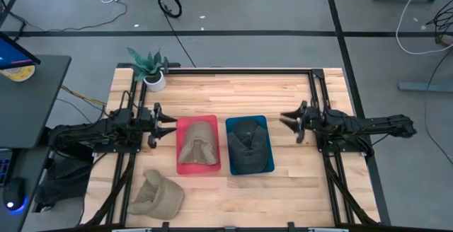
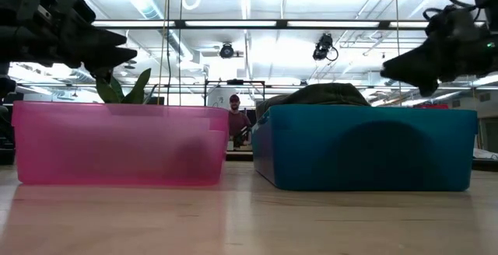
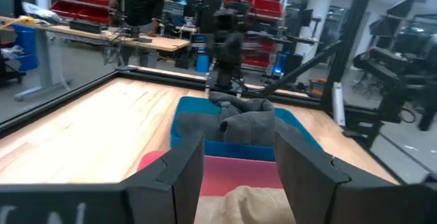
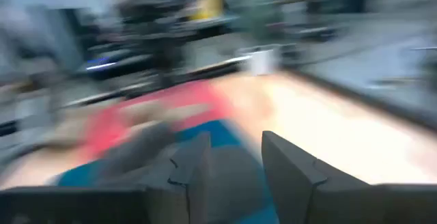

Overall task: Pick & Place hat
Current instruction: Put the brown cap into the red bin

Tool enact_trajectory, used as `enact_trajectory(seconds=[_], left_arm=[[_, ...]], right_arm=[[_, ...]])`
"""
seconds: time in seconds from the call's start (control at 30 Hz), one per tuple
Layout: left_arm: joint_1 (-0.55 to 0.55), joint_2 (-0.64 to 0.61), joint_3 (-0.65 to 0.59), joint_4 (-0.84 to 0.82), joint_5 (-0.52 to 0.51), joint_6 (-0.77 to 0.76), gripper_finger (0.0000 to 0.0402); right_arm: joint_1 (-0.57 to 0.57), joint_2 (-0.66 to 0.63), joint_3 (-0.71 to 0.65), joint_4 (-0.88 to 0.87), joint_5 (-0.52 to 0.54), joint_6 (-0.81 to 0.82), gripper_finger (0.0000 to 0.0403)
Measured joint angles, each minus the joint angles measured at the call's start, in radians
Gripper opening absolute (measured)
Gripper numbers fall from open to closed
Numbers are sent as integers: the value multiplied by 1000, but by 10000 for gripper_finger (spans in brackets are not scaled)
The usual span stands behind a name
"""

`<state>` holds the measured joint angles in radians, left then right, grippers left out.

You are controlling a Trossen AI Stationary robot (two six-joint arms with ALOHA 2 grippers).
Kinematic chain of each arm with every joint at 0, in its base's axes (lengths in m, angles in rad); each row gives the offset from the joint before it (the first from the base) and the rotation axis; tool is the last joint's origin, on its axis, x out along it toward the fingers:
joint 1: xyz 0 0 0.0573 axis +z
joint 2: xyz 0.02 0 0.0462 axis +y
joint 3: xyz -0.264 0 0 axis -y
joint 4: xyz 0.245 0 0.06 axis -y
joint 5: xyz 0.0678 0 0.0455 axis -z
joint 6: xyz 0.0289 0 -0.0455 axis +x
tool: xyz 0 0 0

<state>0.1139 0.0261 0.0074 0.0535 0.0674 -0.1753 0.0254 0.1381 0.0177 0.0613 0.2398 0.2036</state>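
Note:
A tan hat [image 1: 197,147] lies in the pink bin [image 1: 185,167], and a dark hat [image 1: 249,146] lies in the blue bin [image 1: 268,163]; its crown rises above the rim [image 2: 323,93]. A second tan hat [image 1: 157,195] rests on the table near the near-left corner. My left gripper [image 1: 164,124] hovers open at the pink bin's left edge, above the rim [image 2: 109,57]. My right gripper [image 1: 289,119] hovers open just right of the blue bin's far corner, holding nothing. In the left wrist view the fingers [image 3: 184,176] frame both bins and the dark hat [image 3: 246,118].
A potted plant [image 1: 150,69] stands at the table's far-left corner. The two bins sit side by side mid-table. Bare wood shows along the far side and the near right. A person [image 2: 235,119] is in the room beyond the table.

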Motion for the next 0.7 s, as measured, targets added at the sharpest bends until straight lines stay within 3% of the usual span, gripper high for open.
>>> enact_trajectory(seconds=[0.07,0.17,0.4,0.57,0.7], left_arm=[[0,0,0,18,23,0,181],[0,0,0,27,36,17,181],[0,0,0,54,23,24,181],[-1,0,0,54,151,48,181],[-1,0,0,149,233,11,181]], right_arm=[[0,0,0,-1,106,-4,137],[0,0,0,6,168,-2,137],[0,1,0,5,164,-2,137],[0,0,0,6,164,-2,137],[0,1,0,6,163,-2,137]])
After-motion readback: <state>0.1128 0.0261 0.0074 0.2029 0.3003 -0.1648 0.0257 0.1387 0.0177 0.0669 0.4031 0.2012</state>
